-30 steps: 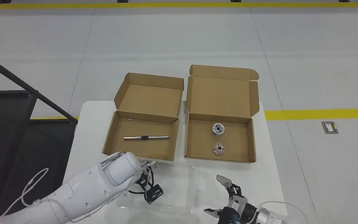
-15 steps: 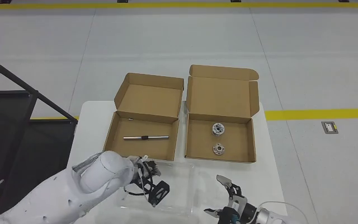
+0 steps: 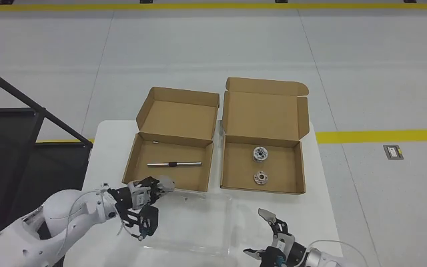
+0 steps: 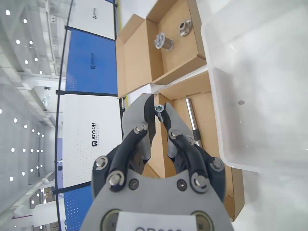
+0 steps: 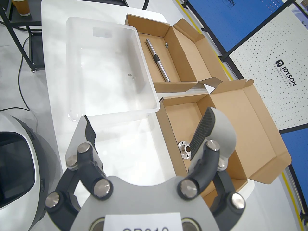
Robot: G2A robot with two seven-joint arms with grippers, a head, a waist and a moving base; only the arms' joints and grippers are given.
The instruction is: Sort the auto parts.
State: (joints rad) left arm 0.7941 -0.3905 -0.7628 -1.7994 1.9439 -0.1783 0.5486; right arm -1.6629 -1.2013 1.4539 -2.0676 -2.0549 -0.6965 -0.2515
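**Sort close to done: last bolt prob in hand**

Your left pincer [image 4: 158, 115] is closed down on a small bolt [image 4: 159, 109], pinched right at the fingertips. It hangs just past the far rim of the clear bin [image 5: 101, 73], at the near wall of the rod box [image 3: 143, 175].

Already sorted, as far as you can see:
- rod box, straight beyond the bin: a long rod [image 3: 175, 163] and a second bolt [image 5: 166, 45] in the corner farthest from the bin
- hub box [image 3: 293, 170], beyond the bin and off to the right: near hub [image 3: 261, 177] and far hub [image 3: 259, 154]

Your right pincer [image 5: 149, 131] is spread wide w/ nothing in it, just beside the bin's right end.

Inside the bin there's one dark speck [image 5: 130, 74], too small to call a part. So what's left is prob just this: get the held bolt into the rod box w/ its twin, then check that speck
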